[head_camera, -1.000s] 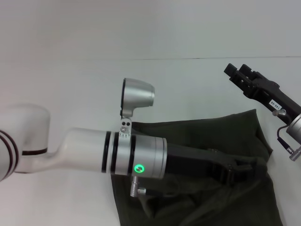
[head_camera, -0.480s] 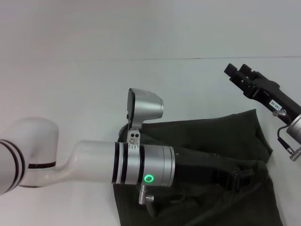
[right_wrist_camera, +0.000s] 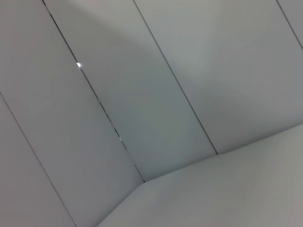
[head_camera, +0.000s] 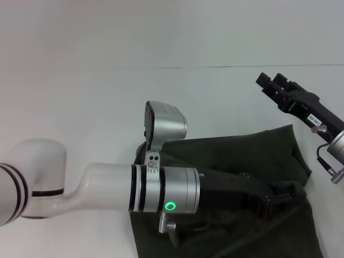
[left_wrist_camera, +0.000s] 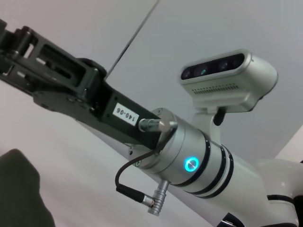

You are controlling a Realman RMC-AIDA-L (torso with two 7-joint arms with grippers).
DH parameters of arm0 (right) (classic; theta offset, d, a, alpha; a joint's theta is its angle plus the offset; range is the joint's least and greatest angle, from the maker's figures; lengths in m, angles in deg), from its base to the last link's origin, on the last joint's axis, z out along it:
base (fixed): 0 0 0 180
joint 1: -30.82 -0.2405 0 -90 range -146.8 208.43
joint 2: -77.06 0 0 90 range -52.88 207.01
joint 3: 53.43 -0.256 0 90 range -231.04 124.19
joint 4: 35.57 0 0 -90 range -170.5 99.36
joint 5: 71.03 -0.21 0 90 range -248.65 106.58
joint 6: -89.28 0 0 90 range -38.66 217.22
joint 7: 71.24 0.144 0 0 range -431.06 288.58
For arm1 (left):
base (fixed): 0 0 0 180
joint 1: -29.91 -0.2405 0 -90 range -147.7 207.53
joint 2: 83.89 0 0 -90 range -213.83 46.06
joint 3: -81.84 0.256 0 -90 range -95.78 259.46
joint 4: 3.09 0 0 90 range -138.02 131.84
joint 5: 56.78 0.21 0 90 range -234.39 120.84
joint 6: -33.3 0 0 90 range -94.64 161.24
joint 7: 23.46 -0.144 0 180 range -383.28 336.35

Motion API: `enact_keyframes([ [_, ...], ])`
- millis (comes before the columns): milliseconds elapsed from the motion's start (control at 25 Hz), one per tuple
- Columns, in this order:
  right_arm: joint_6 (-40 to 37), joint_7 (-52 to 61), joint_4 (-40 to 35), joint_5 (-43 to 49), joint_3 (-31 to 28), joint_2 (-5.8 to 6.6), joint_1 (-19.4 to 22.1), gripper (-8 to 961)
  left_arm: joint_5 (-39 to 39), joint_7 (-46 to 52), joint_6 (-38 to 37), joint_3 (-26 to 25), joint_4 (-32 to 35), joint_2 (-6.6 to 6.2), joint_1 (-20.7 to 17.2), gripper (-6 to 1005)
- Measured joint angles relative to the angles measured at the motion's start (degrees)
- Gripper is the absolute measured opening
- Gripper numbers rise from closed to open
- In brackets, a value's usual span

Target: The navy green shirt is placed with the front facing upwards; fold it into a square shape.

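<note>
The navy green shirt (head_camera: pixel 242 150) lies rumpled on the white table at the lower right, with a fold running along its right side; no lettering shows. My left arm reaches across it from the left, and my left gripper (head_camera: pixel 271 201) sits low against the cloth near that fold. Whether it holds fabric is hidden. My right gripper (head_camera: pixel 271 79) hangs raised above the table beyond the shirt's far right corner, open and holding nothing. The left wrist view shows the right gripper (left_wrist_camera: pixel 19 52) from below and a corner of the shirt (left_wrist_camera: pixel 19 189).
The white table (head_camera: pixel 80 107) stretches bare to the left and behind the shirt. A thin seam (head_camera: pixel 215 67) crosses it at the back. The right wrist view shows only pale panels (right_wrist_camera: pixel 156 94).
My left arm has slid right and slightly lower over the shirt, and its wrist camera has turned. The right arm has not moved.
</note>
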Motion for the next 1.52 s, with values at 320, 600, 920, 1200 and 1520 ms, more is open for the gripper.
enact_keyframes([
  [320,0.11,0.0,-0.18,0.0,0.0,0.0,0.16,640,-0.12,-4.9,-3.54,-3.12,0.47,0.0,-3.06,252],
  [600,-0.89,0.57,-1.9,0.22,0.63,0.16,0.25,640,-0.26,-1.66,-7.94,-5.81,5.86,-0.36,-6.66,519],
  [920,-2.76,20.31,-20.62,2.04,15.03,0.61,0.43,640,-1.75,4.76,-22.68,-14.99,24.53,-0.74,-18.03,796],
  [1200,-4.47,54.7,-50.69,25.91,26.41,0.94,-2.1,641,-2.43,9.68,-27.09,-14.33,36.68,-1.85,-24.41,953],
  [1520,-25.54,77.45,-69.56,49.31,28.1,1.29,-12.14,658,-2.72,11.78,-29.54,-15.02,43.51,-3.08,-30.66,947],
])
